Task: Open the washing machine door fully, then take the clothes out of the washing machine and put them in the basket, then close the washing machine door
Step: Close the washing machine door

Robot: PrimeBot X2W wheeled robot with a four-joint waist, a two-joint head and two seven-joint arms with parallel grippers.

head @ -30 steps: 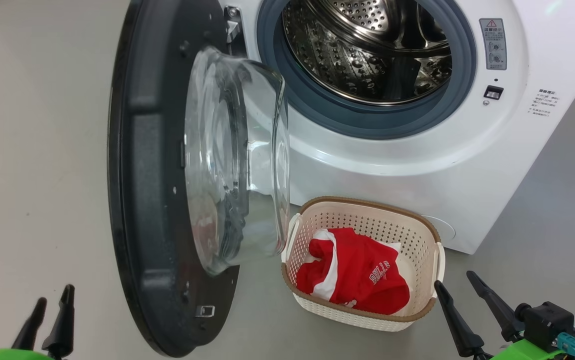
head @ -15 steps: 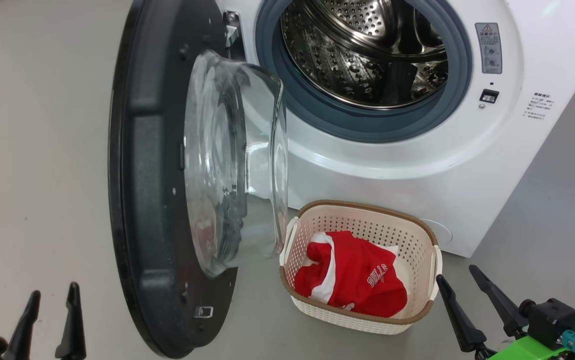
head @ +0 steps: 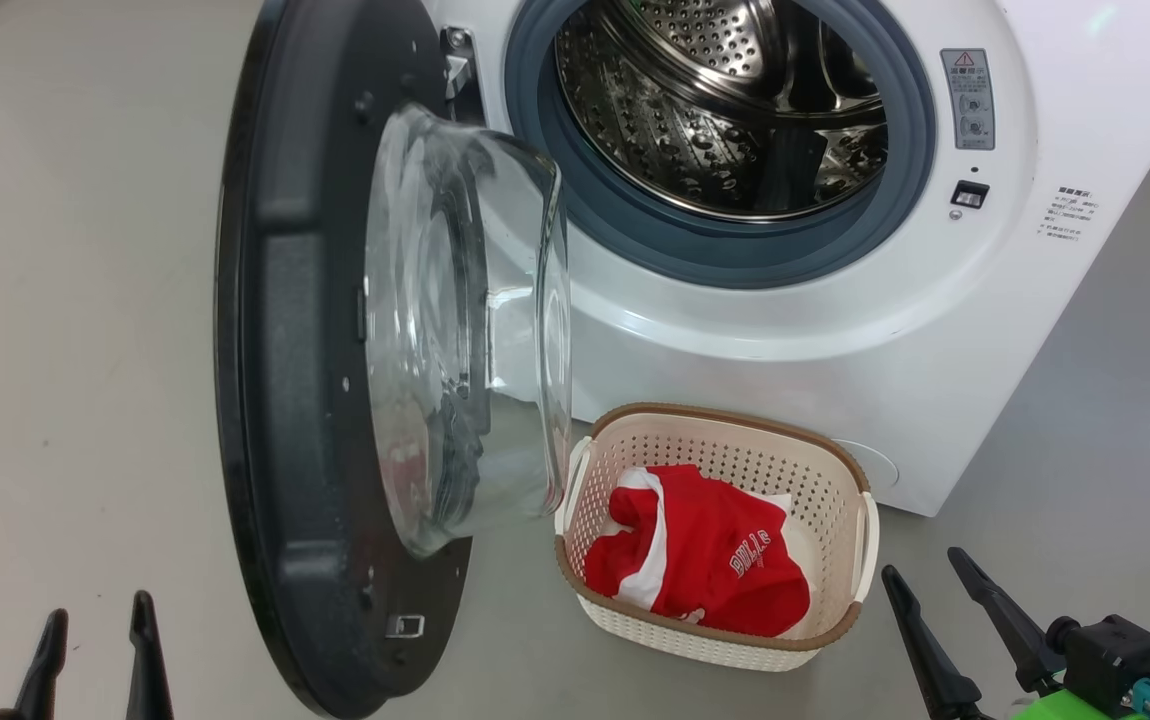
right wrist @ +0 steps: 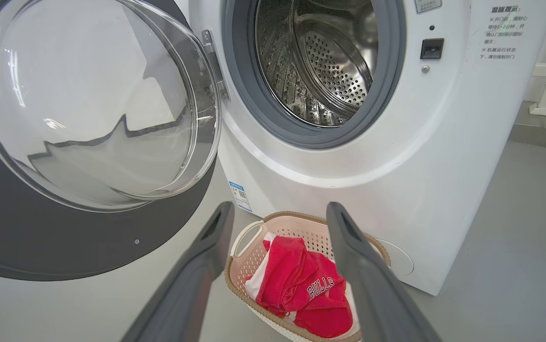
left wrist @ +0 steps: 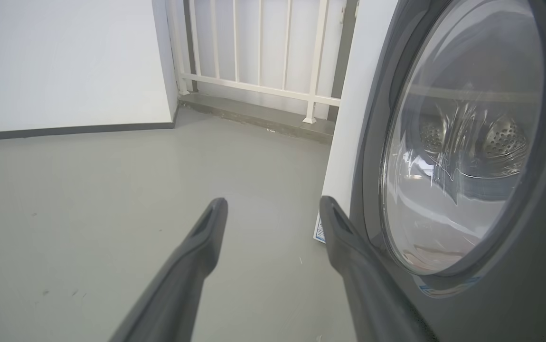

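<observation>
The washing machine (head: 785, 330) stands with its steel drum (head: 725, 100) bare. Its door (head: 315, 400) hangs wide open to the left, the clear glass bowl (head: 465, 330) bulging toward the opening. On the floor in front sits the basket (head: 695, 640), with the red clothes (head: 705, 555) lying inside it. My left gripper (head: 98, 607) is open and holds nothing, low at the lower left, left of the door. In the left wrist view the gripper (left wrist: 273, 202) sits beside the door's outer face (left wrist: 463, 142). My right gripper (head: 923, 563) is open and holds nothing, just right of the basket. In the right wrist view the gripper (right wrist: 279, 206) is above the clothes (right wrist: 296, 280).
Grey floor surrounds the washer. A white wall (left wrist: 64, 61) and a white railing (left wrist: 258, 52) stand beyond the door in the left wrist view. A latch socket (head: 969, 193) and a warning label (head: 968, 85) sit right of the drum opening. A blue label sticker (right wrist: 240, 194) is on the washer front.
The head camera has shifted a little. Both grippers have moved only a little, and the left fingers stand more upright. Door, basket and clothes have not moved.
</observation>
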